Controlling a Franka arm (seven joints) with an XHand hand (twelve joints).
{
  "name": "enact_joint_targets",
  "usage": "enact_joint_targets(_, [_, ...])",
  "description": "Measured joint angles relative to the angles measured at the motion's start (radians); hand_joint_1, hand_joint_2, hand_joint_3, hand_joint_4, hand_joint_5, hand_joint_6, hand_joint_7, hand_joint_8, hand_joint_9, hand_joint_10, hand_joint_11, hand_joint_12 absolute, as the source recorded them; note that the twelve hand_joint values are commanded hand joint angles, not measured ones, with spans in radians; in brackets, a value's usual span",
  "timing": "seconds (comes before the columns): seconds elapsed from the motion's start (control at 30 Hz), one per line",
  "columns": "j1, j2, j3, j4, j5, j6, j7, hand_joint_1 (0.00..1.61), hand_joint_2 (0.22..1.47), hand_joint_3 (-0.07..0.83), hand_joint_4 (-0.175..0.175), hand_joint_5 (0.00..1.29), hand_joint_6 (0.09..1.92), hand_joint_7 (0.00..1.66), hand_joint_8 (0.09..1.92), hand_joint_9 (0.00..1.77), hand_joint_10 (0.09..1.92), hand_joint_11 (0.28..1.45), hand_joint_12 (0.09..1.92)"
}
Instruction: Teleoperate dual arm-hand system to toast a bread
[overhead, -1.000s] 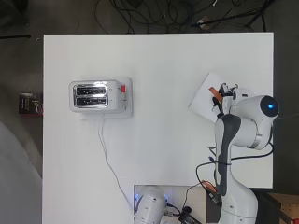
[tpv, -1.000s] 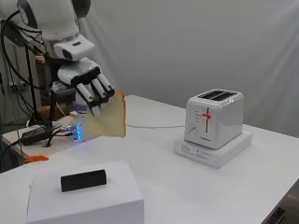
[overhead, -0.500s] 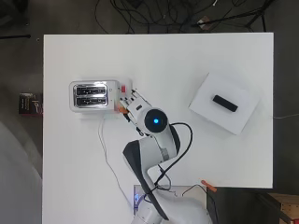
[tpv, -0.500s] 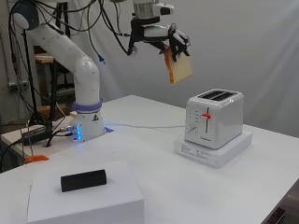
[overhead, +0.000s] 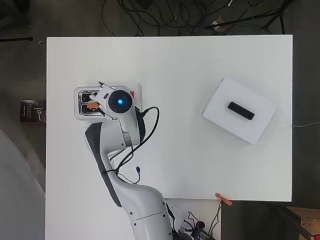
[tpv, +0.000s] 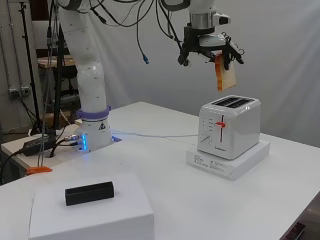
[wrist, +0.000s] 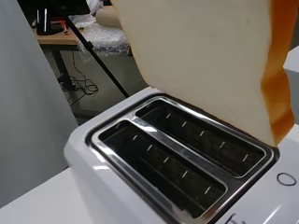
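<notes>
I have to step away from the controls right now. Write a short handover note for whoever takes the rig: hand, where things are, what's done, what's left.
Hand: shut on the bread, holding it upright by its top edge.
Bread: in the air above the toaster, not touching it in the side view. Wrist view shows its lower edge over the slots; both slots are empty.
Toaster: on its white base on the table, lever up.
Done: bread picked up and carried over the toaster.
Left: line up with a slot, lower the bread in, let go, push the lever down.
</notes>
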Motion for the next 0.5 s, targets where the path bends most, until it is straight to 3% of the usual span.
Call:
enact_joint_targets(0.1, [-0.141,0.114,0.088,0.064,0.068,-0.001,-0.048,1.23,1.18,0.002,-0.173,0.68,1.27,1.05,1.02,1.38,0.09,0.80,0.09])
enact_joint_targets(0.23, [-0.169,0.127,0.042,0.086,0.019,-0.001,-0.012,1.23,1.18,-0.001,-0.175,0.70,1.23,1.05,1.03,1.41,0.09,0.81,0.09])
enact_joint_targets(0.33, [0.019,0.057,-0.136,0.099,-0.029,-0.001,0.014,1.23,1.17,-0.001,-0.175,0.71,1.21,1.06,1.02,1.42,0.09,0.82,0.09])
enact_joint_targets(0.5, [0.549,0.038,-0.440,0.120,0.007,0.001,-0.019,1.24,1.16,-0.001,-0.175,0.73,1.19,1.09,0.97,1.44,0.09,0.82,0.09])
